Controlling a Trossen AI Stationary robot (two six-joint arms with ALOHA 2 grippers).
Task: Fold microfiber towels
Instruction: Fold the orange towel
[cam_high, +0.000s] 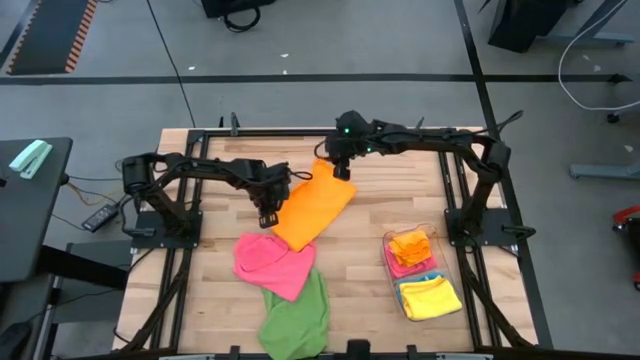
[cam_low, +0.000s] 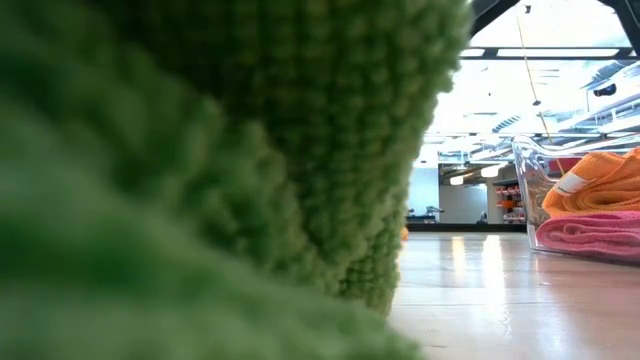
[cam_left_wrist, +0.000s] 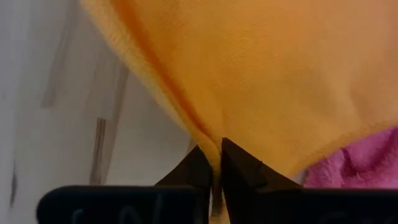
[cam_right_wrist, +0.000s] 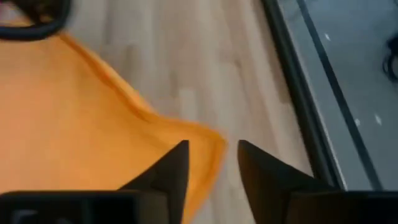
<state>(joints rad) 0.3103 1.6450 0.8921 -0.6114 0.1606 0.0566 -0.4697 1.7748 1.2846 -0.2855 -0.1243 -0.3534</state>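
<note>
No writing is legible. The soft orange microfiber towel (cam_high: 315, 208) is pinched by the left gripper (cam_left_wrist: 214, 163); the right gripper (cam_right_wrist: 211, 163) is parted at its corner.

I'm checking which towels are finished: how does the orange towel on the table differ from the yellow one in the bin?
The orange towel lies spread on the bare table, a long slanted shape; the yellow towel sits folded small in the clear bin. The left gripper pinches the orange towel's edge, and the right gripper stands open at its corner; nothing touches the yellow towel. Both are plain, bright cloths.
</note>
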